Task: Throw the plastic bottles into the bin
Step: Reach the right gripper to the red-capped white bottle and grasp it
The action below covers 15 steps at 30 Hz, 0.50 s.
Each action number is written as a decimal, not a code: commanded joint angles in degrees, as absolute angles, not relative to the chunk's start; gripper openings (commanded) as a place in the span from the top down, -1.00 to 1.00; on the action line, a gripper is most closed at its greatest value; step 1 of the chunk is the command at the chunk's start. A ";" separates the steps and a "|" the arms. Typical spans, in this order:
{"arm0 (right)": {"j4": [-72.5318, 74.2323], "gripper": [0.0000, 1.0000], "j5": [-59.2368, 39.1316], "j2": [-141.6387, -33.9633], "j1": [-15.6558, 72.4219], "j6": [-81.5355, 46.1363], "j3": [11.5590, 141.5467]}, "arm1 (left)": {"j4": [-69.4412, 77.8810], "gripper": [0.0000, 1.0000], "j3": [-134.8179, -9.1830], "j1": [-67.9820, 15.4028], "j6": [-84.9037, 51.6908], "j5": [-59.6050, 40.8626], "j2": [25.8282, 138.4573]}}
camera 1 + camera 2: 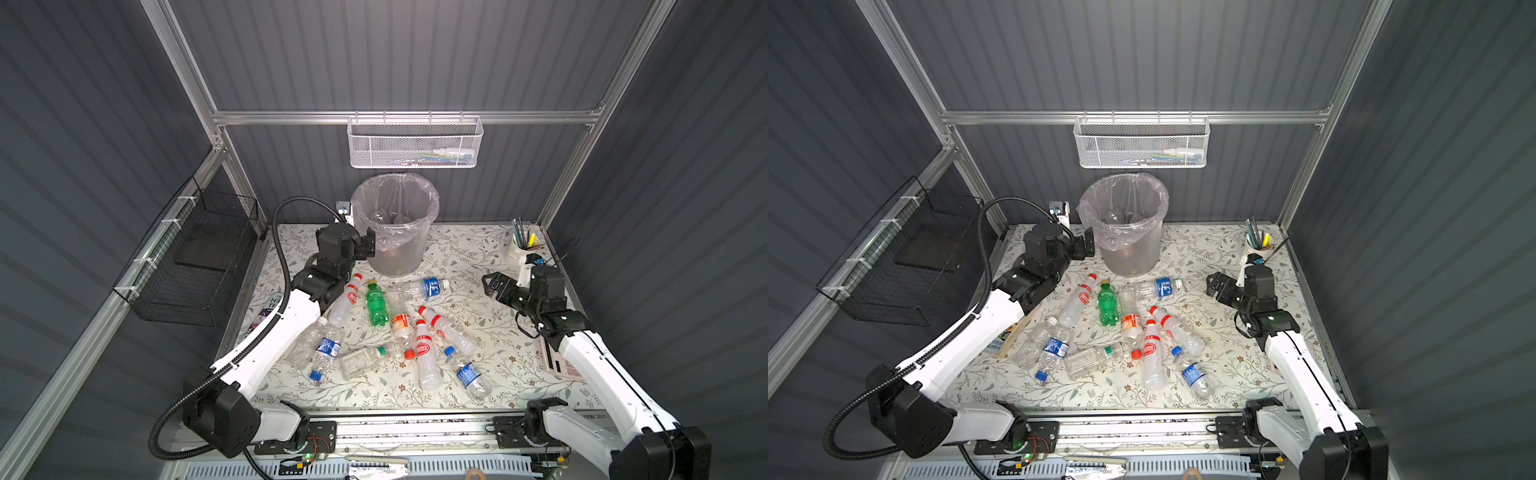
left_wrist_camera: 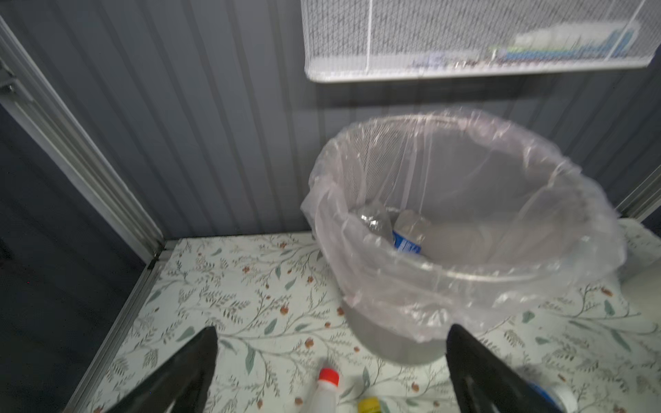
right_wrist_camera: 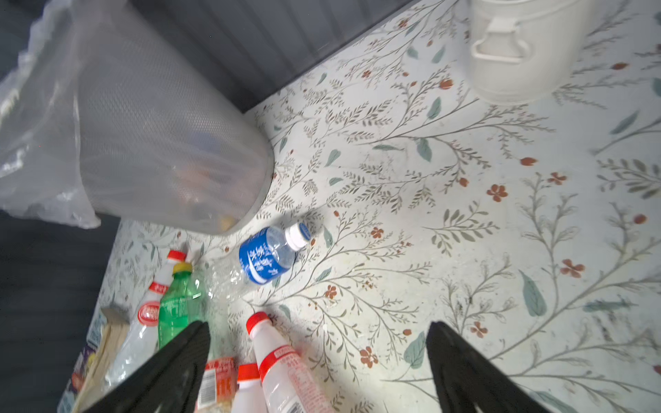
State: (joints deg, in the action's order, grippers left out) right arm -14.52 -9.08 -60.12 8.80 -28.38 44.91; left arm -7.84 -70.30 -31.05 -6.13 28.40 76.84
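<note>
Just beside the bin (image 2: 390,339), the left pincer (image 2: 331,352) gapes empty; the right pincer (image 3: 318,329), likewise wide, faces the plastic bottles (image 3: 264,257).

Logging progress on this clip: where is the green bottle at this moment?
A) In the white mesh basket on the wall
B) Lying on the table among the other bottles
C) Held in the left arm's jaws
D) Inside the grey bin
B: in both top views the green bottle lies on its side on the table, in front of the bin, with nothing gripping it.
</note>
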 commanded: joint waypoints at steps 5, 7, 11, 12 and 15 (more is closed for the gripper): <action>-29.20 -0.65 -13.69 -68.48 15.92 -12.92 52.10 | -14.25 -0.99 -65.36 -29.82 -12.97 37.08 72.38; -31.47 -0.60 -14.11 -70.66 18.03 -10.29 53.44 | -16.28 -0.98 -64.71 -27.41 -15.96 35.52 72.02; -34.17 -0.48 -14.48 -74.46 22.12 -6.59 55.27 | -17.43 -0.99 -61.72 -19.94 -22.01 28.61 70.45; -34.35 -0.47 -14.70 -75.12 22.86 -6.05 55.45 | -17.40 -0.98 -61.07 -19.13 -22.31 28.42 70.09; -35.81 -0.43 -15.11 -77.61 25.29 -4.31 56.19 | -18.22 -0.99 -59.82 -18.64 -22.37 29.68 69.79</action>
